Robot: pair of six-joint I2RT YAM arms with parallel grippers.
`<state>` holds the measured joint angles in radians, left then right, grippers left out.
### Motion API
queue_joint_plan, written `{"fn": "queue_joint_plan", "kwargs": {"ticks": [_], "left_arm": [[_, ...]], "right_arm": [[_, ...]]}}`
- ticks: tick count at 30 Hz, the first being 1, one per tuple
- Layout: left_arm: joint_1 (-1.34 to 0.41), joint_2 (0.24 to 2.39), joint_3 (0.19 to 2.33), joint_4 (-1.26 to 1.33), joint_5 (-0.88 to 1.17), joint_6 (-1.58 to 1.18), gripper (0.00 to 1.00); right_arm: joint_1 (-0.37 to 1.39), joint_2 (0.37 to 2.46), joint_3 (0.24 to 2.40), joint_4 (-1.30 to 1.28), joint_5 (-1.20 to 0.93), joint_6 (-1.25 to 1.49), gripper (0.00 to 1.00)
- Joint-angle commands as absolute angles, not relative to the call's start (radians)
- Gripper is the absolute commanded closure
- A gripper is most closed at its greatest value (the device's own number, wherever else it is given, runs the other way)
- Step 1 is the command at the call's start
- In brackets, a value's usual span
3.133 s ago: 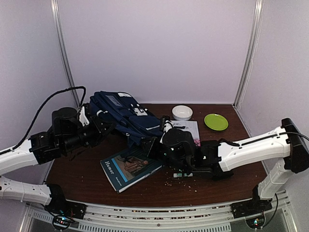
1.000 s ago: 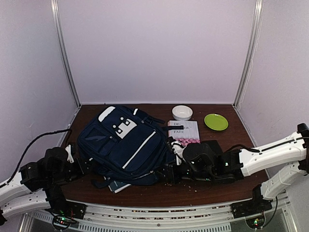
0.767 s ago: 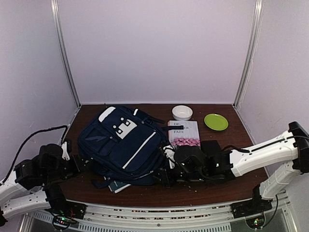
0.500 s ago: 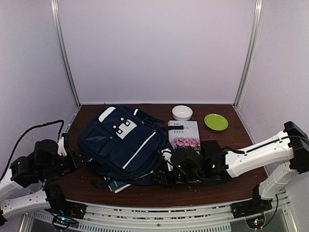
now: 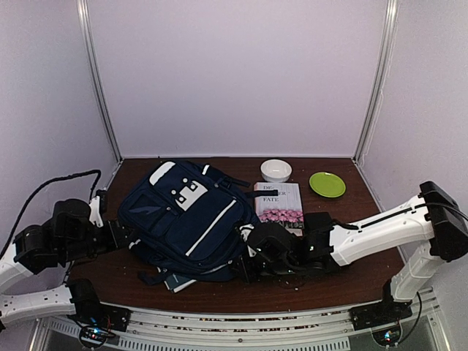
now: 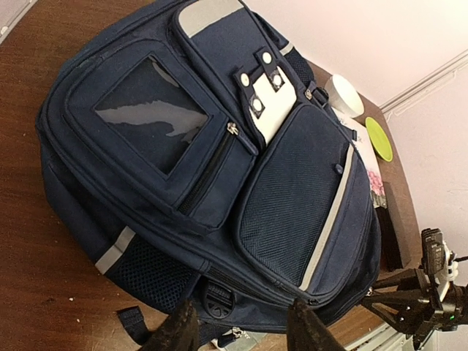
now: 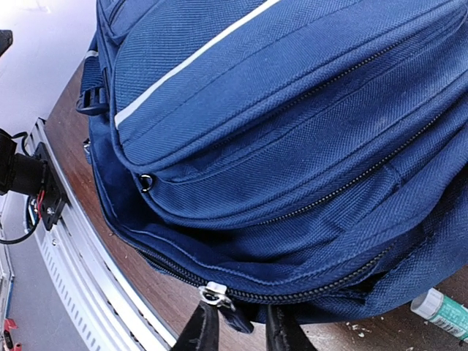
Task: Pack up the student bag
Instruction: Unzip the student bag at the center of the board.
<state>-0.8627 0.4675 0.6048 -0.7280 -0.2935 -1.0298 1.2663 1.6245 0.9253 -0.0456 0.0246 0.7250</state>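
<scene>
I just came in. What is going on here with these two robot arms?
A large navy-blue fabric backpack lies front up on the brown table. The right gripper is at the bag's near edge, beside a metal zipper pull; whether it grips is unclear. The left gripper hangs open at the bag's left side, holding nothing. A white bowl and green plate sit behind.
</scene>
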Motion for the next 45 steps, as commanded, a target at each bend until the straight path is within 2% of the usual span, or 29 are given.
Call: {"fn": "queue_joint_plan", "kwargs": {"ticks": [1, 9, 14, 18, 25, 31, 38, 45], "left_arm": [[-0.856, 0.504, 0.648, -0.703, -0.312, -0.958, 0.28], [-0.856, 0.551, 0.653, -0.64, -0.278, -0.894, 0.28], [-0.859, 0.642, 0.67, -0.504, -0.149, -0.763, 0.31], [-0.91, 0.823, 0.75, -0.424, -0.034, -0.61, 0.32], [-1.109, 1.169, 0.96, -0.416, -0.054, -0.278, 0.3], [-1.179, 1.403, 1.111, -0.413, -0.041, -0.076, 0.33], [-1.18, 1.528, 1.189, -0.447, 0.038, 0.032, 0.4], [-1.18, 1.579, 1.139, -0.405, 0.115, 0.012, 0.44]], "right_arm": [[1.259, 1.651, 0.956, -0.104, 0.081, 0.746, 0.8], [1.259, 1.627, 0.928, -0.084, 0.078, 0.759, 1.0], [1.259, 1.569, 0.909, -0.12, 0.101, 0.738, 1.0], [1.259, 1.534, 0.901, -0.172, 0.119, 0.714, 1.0], [1.259, 1.498, 0.891, -0.223, 0.137, 0.677, 1.0], [1.259, 1.483, 0.87, -0.212, 0.127, 0.682, 1.0], [1.259, 1.466, 0.85, -0.177, 0.103, 0.698, 1.0], [1.259, 1.441, 0.815, -0.115, 0.082, 0.726, 1.0]]}}
